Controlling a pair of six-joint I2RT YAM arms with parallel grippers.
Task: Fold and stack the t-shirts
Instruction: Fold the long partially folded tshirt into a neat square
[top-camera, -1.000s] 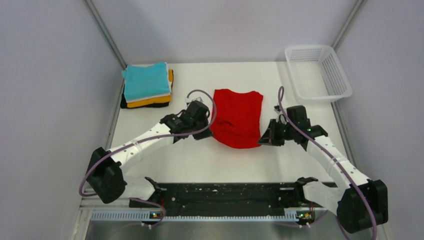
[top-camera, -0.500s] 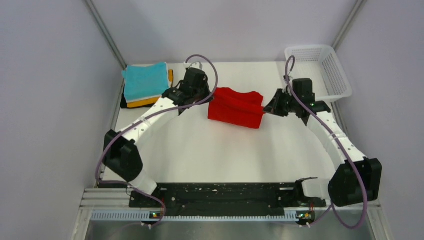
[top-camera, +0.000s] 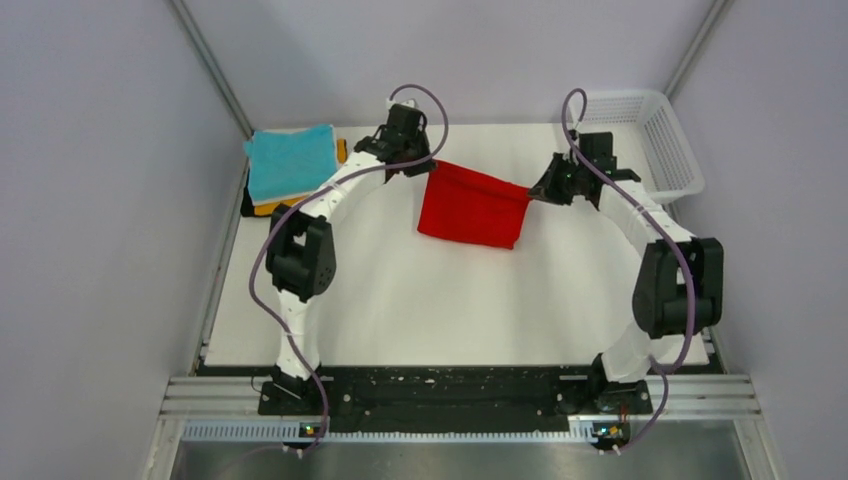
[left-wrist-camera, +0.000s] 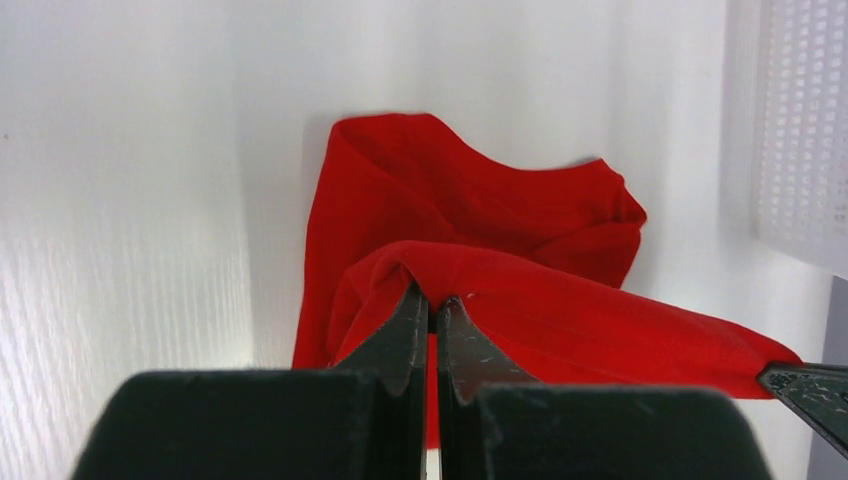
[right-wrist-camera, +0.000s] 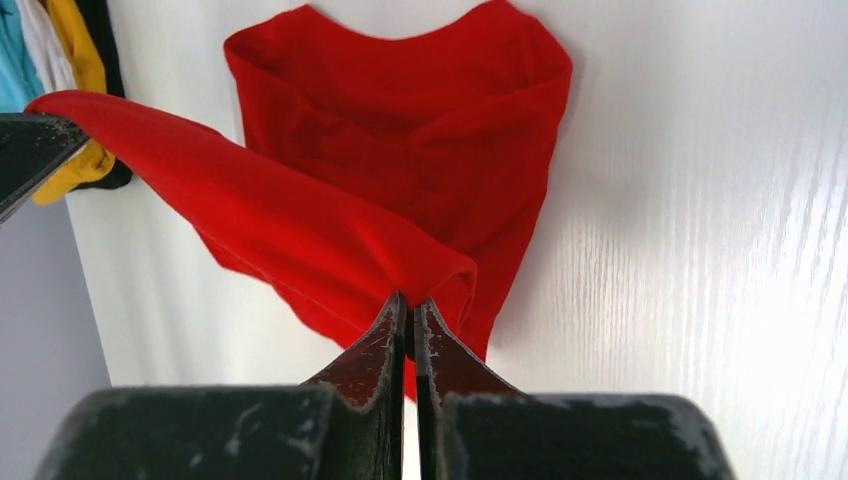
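The bright red t-shirt (top-camera: 472, 205) hangs folded between my two grippers at the back middle of the table, its lower part resting on the surface. My left gripper (top-camera: 428, 166) is shut on its left top corner; the pinch shows in the left wrist view (left-wrist-camera: 432, 300). My right gripper (top-camera: 533, 192) is shut on its right top corner, as the right wrist view (right-wrist-camera: 409, 300) shows. The red cloth (left-wrist-camera: 560, 300) stretches taut between them. A stack of folded shirts (top-camera: 292, 168), turquoise on top over white, orange-yellow and black, lies at the back left.
A white plastic mesh basket (top-camera: 655, 150) stands at the back right corner, just behind my right arm. Grey walls close in on both sides. The stack's edge shows at the upper left of the right wrist view (right-wrist-camera: 70, 90).
Both grippers have carried the shirt's near edge up and toward the back of the table, folding the red shirt over itself. Both arms now reach far back.
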